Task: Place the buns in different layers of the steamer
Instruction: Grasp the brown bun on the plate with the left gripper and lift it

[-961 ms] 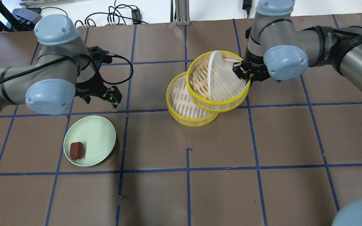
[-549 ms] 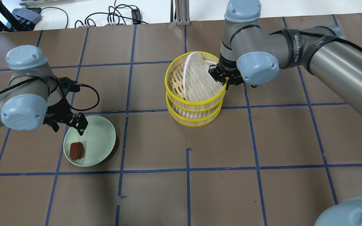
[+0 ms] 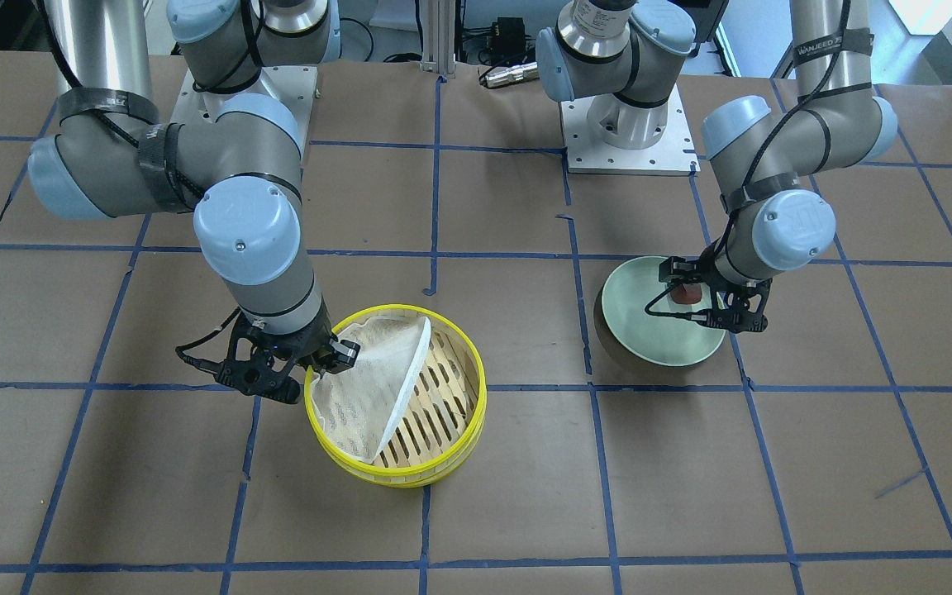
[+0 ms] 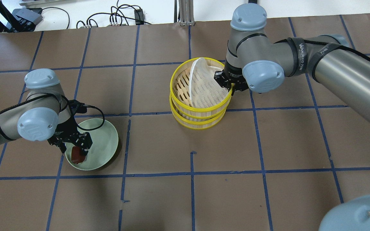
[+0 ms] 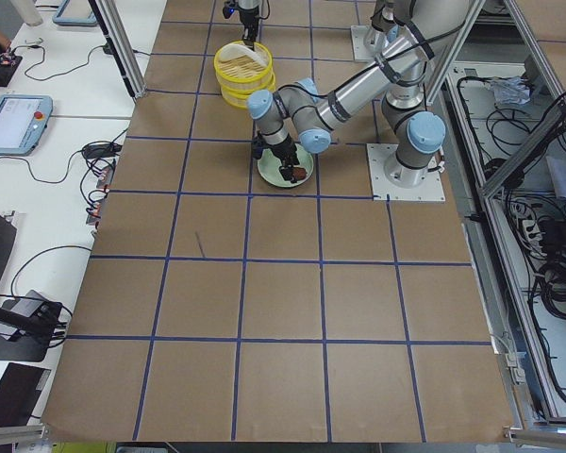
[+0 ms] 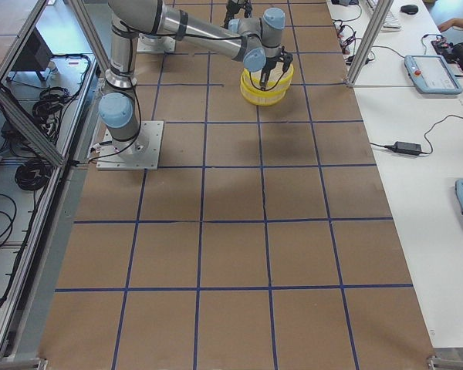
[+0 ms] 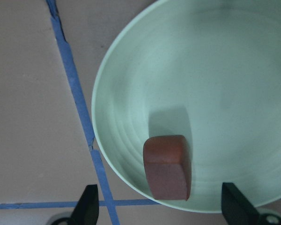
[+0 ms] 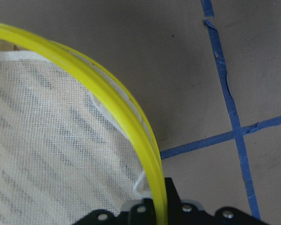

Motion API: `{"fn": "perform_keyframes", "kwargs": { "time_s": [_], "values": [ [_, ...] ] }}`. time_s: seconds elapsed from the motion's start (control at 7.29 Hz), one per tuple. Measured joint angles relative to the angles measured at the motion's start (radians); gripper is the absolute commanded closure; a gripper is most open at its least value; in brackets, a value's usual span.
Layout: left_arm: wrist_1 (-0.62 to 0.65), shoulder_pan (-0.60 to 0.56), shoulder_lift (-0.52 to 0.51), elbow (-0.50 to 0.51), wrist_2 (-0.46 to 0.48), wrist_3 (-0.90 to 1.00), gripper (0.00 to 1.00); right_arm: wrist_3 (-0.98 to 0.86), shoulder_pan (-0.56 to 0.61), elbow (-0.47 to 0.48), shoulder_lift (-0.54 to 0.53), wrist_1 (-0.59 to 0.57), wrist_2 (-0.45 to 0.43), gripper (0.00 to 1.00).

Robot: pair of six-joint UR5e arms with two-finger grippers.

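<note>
The reddish-brown bun [image 4: 76, 155] lies near the edge of the pale green plate [image 4: 103, 141]. It also shows in the left wrist view [image 7: 167, 166]. My left gripper [image 4: 75, 148] hangs just above it, open, with a finger on either side [image 7: 159, 206]. The yellow-rimmed steamer [image 4: 171, 84] has its upper tier directly over the lower tier [image 4: 198, 124]. My right gripper [image 4: 230, 84] is shut on the upper tier's rim [image 8: 131, 126]. The white liner sheet [image 4: 204, 86] stands folded up inside the upper tier. The white bun is hidden.
The table is covered in brown paper with a grid of blue tape. Cables and boxes [image 4: 120, 16] lie beyond the far edge. The arm bases [image 3: 625, 124] stand behind the plate and steamer in the front-facing view.
My left gripper moved from beyond the plate to just over the reddish-brown bun. My right gripper carried the upper tier left, from offset to directly over the lower tier.
</note>
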Motion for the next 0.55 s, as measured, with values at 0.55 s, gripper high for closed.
{"fn": "perform_keyframes", "kwargs": {
  "time_s": [0.55],
  "values": [
    [0.007,-0.005,-0.010,0.005,-0.004,-0.010,0.87,0.003,0.005,0.001,-0.003,0.001,0.019,0.91]
  ]
}}
